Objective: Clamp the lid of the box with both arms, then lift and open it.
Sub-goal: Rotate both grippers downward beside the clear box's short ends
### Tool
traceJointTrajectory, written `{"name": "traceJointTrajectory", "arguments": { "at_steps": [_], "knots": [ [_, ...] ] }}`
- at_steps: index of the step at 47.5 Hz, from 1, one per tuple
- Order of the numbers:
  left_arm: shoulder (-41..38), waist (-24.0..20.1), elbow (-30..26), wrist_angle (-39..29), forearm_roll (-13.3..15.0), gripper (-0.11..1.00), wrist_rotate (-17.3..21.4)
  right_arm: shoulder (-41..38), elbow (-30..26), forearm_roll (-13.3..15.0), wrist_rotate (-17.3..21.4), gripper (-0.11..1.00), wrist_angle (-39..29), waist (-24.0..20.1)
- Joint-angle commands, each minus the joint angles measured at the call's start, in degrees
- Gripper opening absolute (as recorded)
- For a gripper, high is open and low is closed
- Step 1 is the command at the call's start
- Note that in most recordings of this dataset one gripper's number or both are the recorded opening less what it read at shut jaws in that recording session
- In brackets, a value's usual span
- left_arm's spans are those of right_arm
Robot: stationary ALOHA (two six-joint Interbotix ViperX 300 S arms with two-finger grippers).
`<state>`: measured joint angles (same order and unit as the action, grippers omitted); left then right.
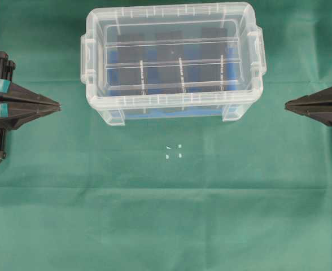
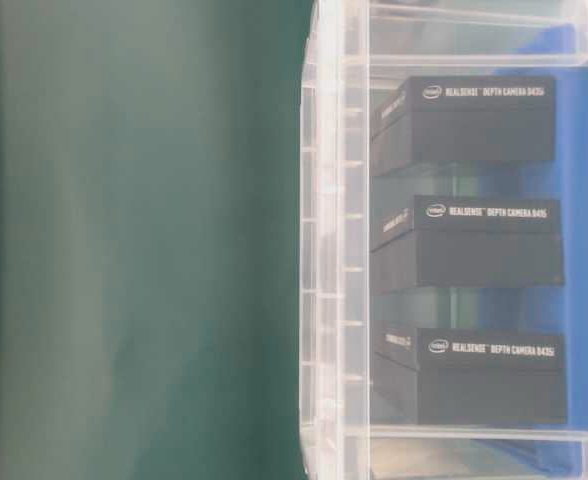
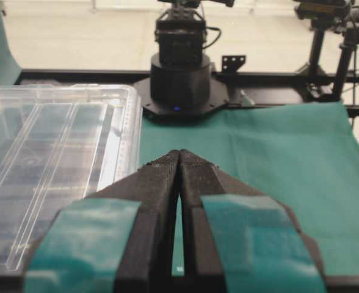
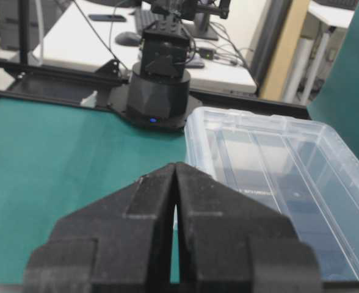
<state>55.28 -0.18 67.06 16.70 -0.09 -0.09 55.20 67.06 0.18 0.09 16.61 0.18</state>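
Note:
The clear lid (image 1: pixel 171 56) lies flat on the clear box (image 1: pixel 118 116), closed, at the back middle of the green cloth. Three black blocks (image 2: pixel 474 245) and a blue liner (image 2: pixel 579 200) show through the plastic. The lid also shows in the left wrist view (image 3: pixel 51 152) and the right wrist view (image 4: pixel 283 165). My left gripper (image 1: pixel 59 105) is shut and empty, to the left of the box and apart from it. My right gripper (image 1: pixel 287 104) is shut and empty, to the right of the box and apart from it. Both point at the box's front corners.
Small white marks (image 1: pixel 174 151) lie on the green cloth (image 1: pixel 166 214) in front of the box. The opposite arm's black base stands at the far edge in the left wrist view (image 3: pixel 181 85) and in the right wrist view (image 4: pixel 158 91).

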Motion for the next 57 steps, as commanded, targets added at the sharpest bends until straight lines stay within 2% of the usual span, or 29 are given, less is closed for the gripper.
{"name": "traceJointTrajectory", "arguments": {
  "at_steps": [1,8,16,21,32,37,50,57],
  "knots": [
    [-0.88,0.35,-1.58,-1.93,-0.79,0.01,0.44,-0.7,-1.14,-0.09,0.26,0.0,-0.18,-0.53],
    [-1.14,0.35,-2.02,-2.29,-0.79,0.01,0.44,-2.72,-2.72,-0.09,0.53,0.0,-4.92,-0.53],
    [-1.67,-0.79,-2.55,-2.2,-0.79,0.01,0.53,-4.13,-4.13,0.0,0.35,0.0,-4.75,0.44],
    [-2.37,-3.78,-2.99,-1.76,-0.79,0.01,0.53,-4.22,-4.83,0.0,0.26,0.0,-4.48,3.78],
    [-4.57,-10.99,-3.96,-1.76,-0.79,0.01,0.44,-4.22,-5.45,-0.09,0.09,0.0,-4.48,14.59],
    [-4.92,-13.45,-4.48,-1.76,-0.79,0.01,0.44,-4.31,-5.98,0.18,0.0,0.0,-4.66,17.49],
    [-4.92,-16.08,-4.83,-2.99,-0.79,0.01,0.44,-5.36,-7.12,0.26,0.0,0.0,-5.01,20.92],
    [-4.92,-16.08,-4.92,-4.83,-0.7,0.01,0.26,-6.33,-7.82,0.26,0.09,0.0,-8.61,21.45]
  ]
}}
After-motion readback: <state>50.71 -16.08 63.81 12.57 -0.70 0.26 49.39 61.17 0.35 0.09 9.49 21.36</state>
